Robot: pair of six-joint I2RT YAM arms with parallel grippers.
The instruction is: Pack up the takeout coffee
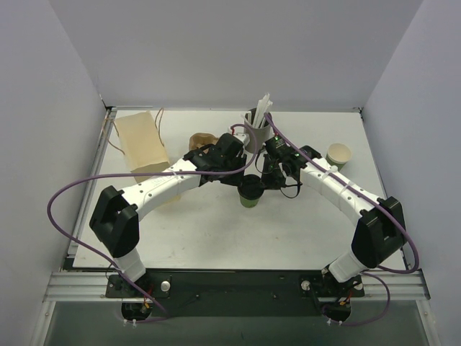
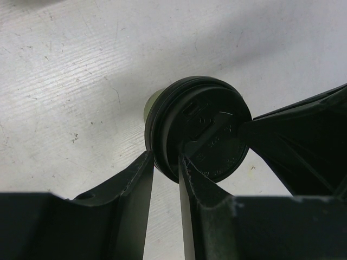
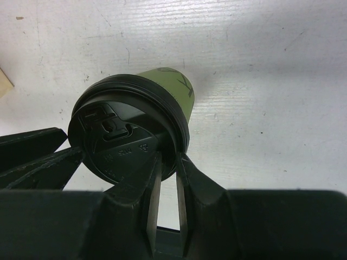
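Observation:
The takeout coffee (image 1: 251, 194) is a small green paper cup with a round black lid, standing upright mid-table. My left gripper (image 1: 241, 182) reaches it from the left and my right gripper (image 1: 265, 180) from the right. In the left wrist view my left gripper (image 2: 165, 160) pinches the rim of the lid (image 2: 209, 116), one finger outside and one on top. In the right wrist view my right gripper (image 3: 169, 158) pinches the opposite rim of the lid (image 3: 116, 127); the green cup wall (image 3: 176, 86) shows below it.
A brown paper bag (image 1: 140, 144) lies at the back left. A grey cup of white straws (image 1: 257, 128) stands just behind the coffee. A crumpled brown item (image 1: 203, 141) sits beside it. A green tub with a beige lid stands at the right.

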